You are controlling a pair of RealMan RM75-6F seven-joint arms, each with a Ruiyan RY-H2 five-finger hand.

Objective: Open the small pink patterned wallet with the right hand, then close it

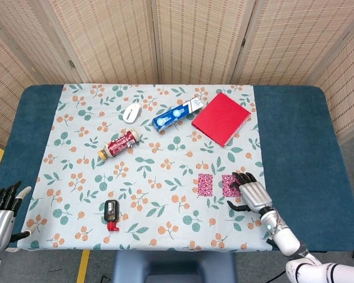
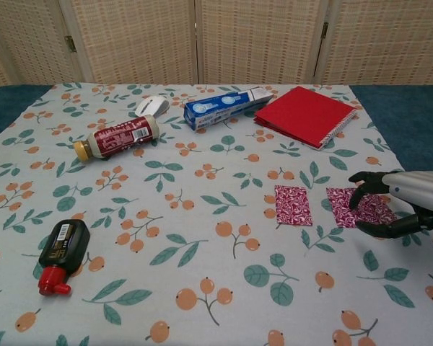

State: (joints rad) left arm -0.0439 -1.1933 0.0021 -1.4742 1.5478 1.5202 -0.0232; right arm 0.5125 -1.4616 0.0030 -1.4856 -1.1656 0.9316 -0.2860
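The small pink patterned wallet lies in two separate panels on the floral cloth, right of centre. Its left panel [image 1: 205, 184] [image 2: 294, 205] and right panel [image 1: 230, 186] [image 2: 350, 207] lie flat side by side with bare cloth between them. My right hand [image 1: 252, 193] [image 2: 400, 204] is at the right panel's outer edge, with its fingertips [image 2: 361, 189] resting on the panel. The thumb curls apart on the near side, and part of the panel is hidden under the hand. My left hand [image 1: 0, 215] hangs off the table's near left corner, fingers apart and holding nothing.
A red notebook [image 1: 221, 118] and a blue toothpaste box [image 1: 177, 114] lie at the back. A white mouse [image 1: 132, 111] and a red bottle [image 1: 121, 144] are to their left. A small black and red bottle [image 1: 111, 213] lies near the front edge. The floral cloth [image 1: 165, 171] covers the blue table.
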